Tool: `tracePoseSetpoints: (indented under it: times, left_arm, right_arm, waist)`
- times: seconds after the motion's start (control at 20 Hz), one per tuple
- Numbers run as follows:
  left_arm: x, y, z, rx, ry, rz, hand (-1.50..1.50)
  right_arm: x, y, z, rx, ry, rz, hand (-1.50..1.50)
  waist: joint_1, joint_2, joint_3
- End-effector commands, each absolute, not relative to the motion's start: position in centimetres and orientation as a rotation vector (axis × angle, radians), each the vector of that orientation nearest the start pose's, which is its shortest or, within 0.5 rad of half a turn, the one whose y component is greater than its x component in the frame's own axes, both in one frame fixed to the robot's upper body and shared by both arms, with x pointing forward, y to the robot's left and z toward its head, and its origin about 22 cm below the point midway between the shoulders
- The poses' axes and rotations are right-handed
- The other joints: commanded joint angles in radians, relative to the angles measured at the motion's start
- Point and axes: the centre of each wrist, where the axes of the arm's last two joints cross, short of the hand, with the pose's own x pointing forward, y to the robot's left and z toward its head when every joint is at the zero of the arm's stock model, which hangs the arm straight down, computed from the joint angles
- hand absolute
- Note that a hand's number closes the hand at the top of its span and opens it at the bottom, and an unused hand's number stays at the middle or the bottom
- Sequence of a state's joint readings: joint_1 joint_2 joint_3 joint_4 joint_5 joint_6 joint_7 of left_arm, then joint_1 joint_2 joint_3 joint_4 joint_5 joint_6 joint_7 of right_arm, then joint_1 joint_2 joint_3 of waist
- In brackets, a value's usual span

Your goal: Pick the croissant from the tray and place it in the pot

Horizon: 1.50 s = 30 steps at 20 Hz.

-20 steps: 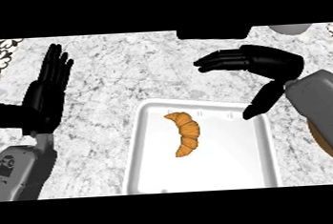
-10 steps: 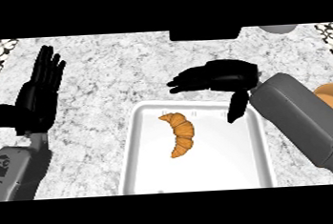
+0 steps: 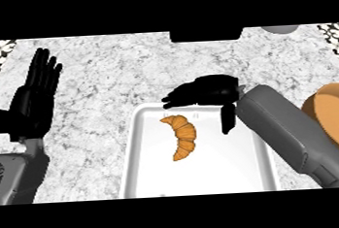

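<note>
Hanging over the far end of the tray (image 3: 218,171), the right hand (image 3: 208,88) is open. Its fingers (image 3: 176,98) reach out to the left and its thumb (image 3: 228,119) points down toward the tray. It has nothing in it.

Just below the fingers lies the croissant (image 3: 183,137). It is in the middle of the white tray, bent like a moon, with its top end closest to the hand. I cannot tell if the fingers touch that end, but they are not wrapped around it.

The pot (image 3: 336,113) is the orange round thing at the right side, next to the tray. The grey right arm hides part of it.

The left hand (image 3: 34,99) rests at the left side over the desk (image 3: 112,70), open with its fingers up.

I think the step right now is reaching for the croissant, so the picking up is not done yet. Next, the right hand needs to go down a little and toward the middle of the croissant. Then the fingers and thumb should close on both sides of it. After that it must be lifted and carried to the right, over the pot.
</note>
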State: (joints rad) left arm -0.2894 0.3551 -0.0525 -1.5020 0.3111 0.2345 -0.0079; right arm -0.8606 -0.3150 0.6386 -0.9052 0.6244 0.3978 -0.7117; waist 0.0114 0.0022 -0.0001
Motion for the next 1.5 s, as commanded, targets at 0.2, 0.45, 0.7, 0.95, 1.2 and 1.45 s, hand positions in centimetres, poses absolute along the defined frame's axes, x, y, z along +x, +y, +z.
tracePoseSetpoints:
  times: [0.2,0.45,0.7,0.95,1.2,1.45]
  left_arm:
    - [29.2,26.5,7.8,0.108,-1.754,0.029,0.00]
    - [30.1,26.4,8.6,0.100,-1.761,0.042,0.00]
    - [31.5,27.8,9.3,0.113,-1.766,0.047,0.00]
    - [30.5,26.8,8.0,0.097,-1.760,0.043,0.00]
    - [30.4,27.4,9.1,0.096,-1.752,0.039,0.00]
    - [29.5,26.9,8.4,0.087,-1.765,0.055,0.00]
  right_arm:
    - [38.3,-12.9,6.2,0.348,-1.668,2.026,-1.50]
    - [37.2,-11.4,3.9,0.341,-1.689,2.044,-1.50]
    - [36.7,-10.2,3.1,0.187,-1.649,2.052,-1.50]
    - [36.6,-9.4,1.4,0.182,-1.620,2.054,-1.50]
    - [36.5,-9.2,-0.6,0.223,-1.633,2.068,-1.50]
    - [35.0,-7.3,-1.8,0.253,-1.646,2.060,-1.50]
  waist:
    - [-0.006,-0.003,0.000]
    - [-0.007,-0.002,0.000]
    - [-0.011,-0.002,0.000]
    - [-0.006,-0.002,0.000]
    - [-0.004,-0.001,0.000]
    - [-0.003,-0.002,0.000]
